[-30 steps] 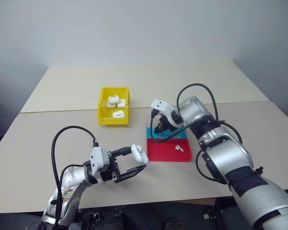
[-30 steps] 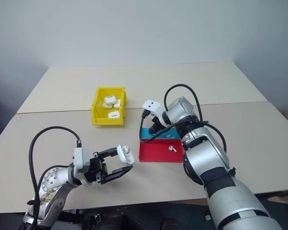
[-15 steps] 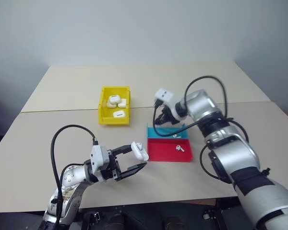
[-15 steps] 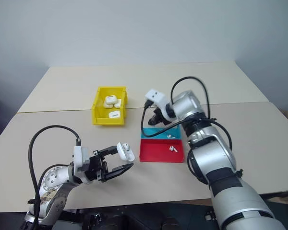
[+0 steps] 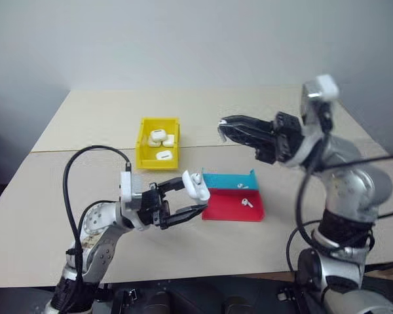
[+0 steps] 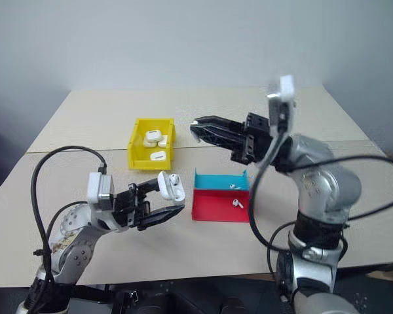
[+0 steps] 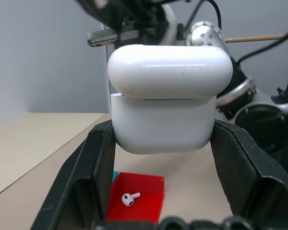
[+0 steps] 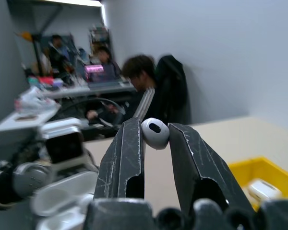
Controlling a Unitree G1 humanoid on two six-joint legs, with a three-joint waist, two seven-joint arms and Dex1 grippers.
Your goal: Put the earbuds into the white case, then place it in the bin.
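The left gripper (image 5: pixel 191 199) grasps the white case (image 5: pixel 198 186), lid ajar, above the table (image 5: pixel 85 131). The right gripper (image 8: pixel 155 136) pinches one earbud (image 8: pixel 154 132) up high. Another earbud (image 5: pixel 247 203) lies in the tray (image 5: pixel 232 209). The right wrist view shows people at desks. The bin (image 5: pixel 144 147) holds cases.

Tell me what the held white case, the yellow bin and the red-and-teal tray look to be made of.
White case: looks like glossy hard plastic, with soft highlights along its rounded lid. Yellow bin: apparently moulded plastic, uniform colour, thin upright walls, semi-matte. Red-and-teal tray: probably plastic too, flat saturated colour and a thin raised teal wall; finish unclear.
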